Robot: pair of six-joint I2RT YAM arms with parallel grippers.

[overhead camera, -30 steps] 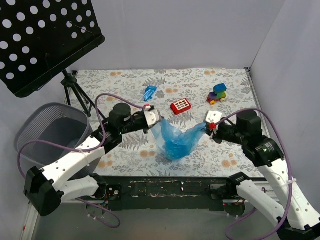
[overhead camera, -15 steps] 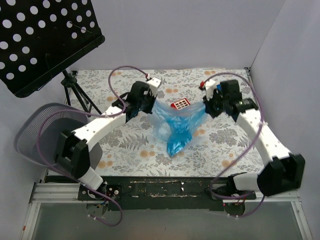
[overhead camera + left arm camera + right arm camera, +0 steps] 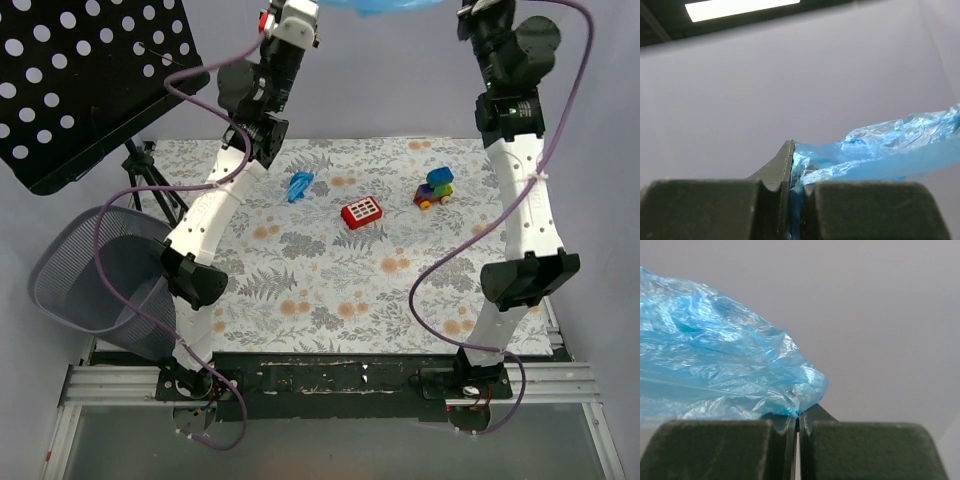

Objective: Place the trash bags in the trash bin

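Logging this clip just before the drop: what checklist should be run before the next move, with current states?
1. Grip of left gripper on trash bag: ok, shut.
2. Grip of right gripper on trash bag: ok, shut.
3. Clearance of trash bag from table: ok.
4. Position of trash bag above trash bin: not ok; the bin stands far left.
5. How low it hangs: cannot tell, cropped.

Trash bag (image 3: pixel 385 5) — cropped at top.

Trash bag (image 3: pixel 715 365) — thin, glossy, crinkled plastic film
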